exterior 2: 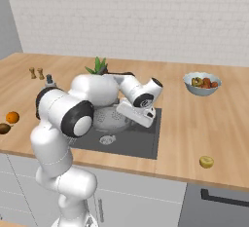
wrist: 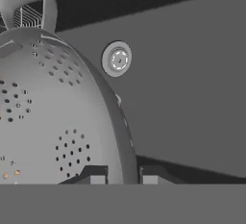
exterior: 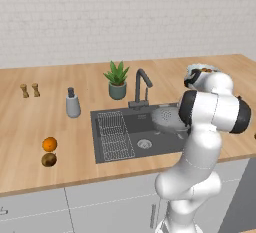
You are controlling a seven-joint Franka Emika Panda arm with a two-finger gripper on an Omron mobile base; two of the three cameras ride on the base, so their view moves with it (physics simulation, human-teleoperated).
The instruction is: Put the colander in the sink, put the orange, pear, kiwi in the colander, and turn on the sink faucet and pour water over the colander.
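The jaws (wrist: pixel 123 179) were closed on the rim of the colander (wrist: pixel 53 117), which hung inside the sink (exterior: pixel 131 152), above its floor and near the drain (wrist: pixel 116 59). Left of the sink, the kiwi (exterior: pixel 48 160) and orange (exterior: pixel 49 144) lay on the worktop (exterior: pixel 30 127); the pear (exterior 2: pixel 206 161) lay right of it. No writing was legible.

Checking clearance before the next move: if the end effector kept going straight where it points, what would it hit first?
The end effector is shut on the colander rim, so that comes first. Beyond it lies the sink floor near the drain; depth is unclear.
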